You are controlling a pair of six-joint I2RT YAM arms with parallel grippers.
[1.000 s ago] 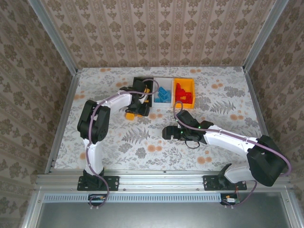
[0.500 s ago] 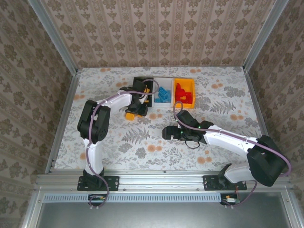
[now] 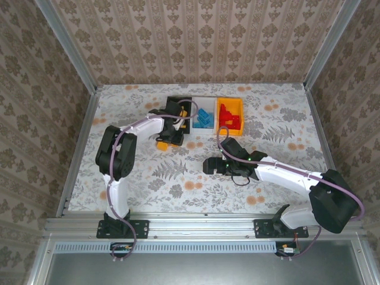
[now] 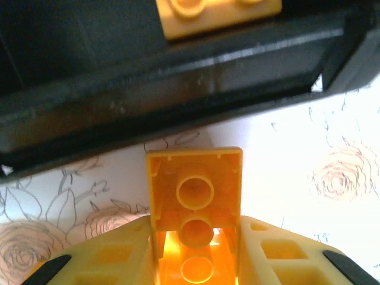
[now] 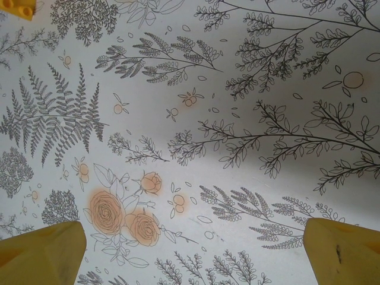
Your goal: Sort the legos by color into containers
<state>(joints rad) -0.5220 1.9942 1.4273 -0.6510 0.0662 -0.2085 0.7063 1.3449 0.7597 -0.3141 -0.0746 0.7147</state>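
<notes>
Yellow lego (image 4: 196, 196) in the left tool (image 4: 196, 237): how does it lie?
— Pinched between the two fingers (image 4: 107, 255), hollow underside to the wrist camera. Its studded face is turned away, out of sight. Long axis runs straight out from the tool toward the black bin (image 4: 178, 77); a strip of bench (image 4: 285, 154) shows between its far end and the bin wall. Near end hidden between the fingers.
In the bin?
— One more yellow piece (image 4: 217, 12), cut off by the view's top edge.
Other colours?
— From above: blue legos (image 3: 205, 117) in the white bin (image 3: 205, 100), red legos (image 3: 225, 116) in the orange bin (image 3: 230, 101). Too small to count.
Right tool (image 5: 193, 249)?
— Jaws wide, holding nothing, over the patterned bench, well apart from the bins. A yellow corner (image 5: 16, 7) at the view's top left, cropped; cannot tell what.
</notes>
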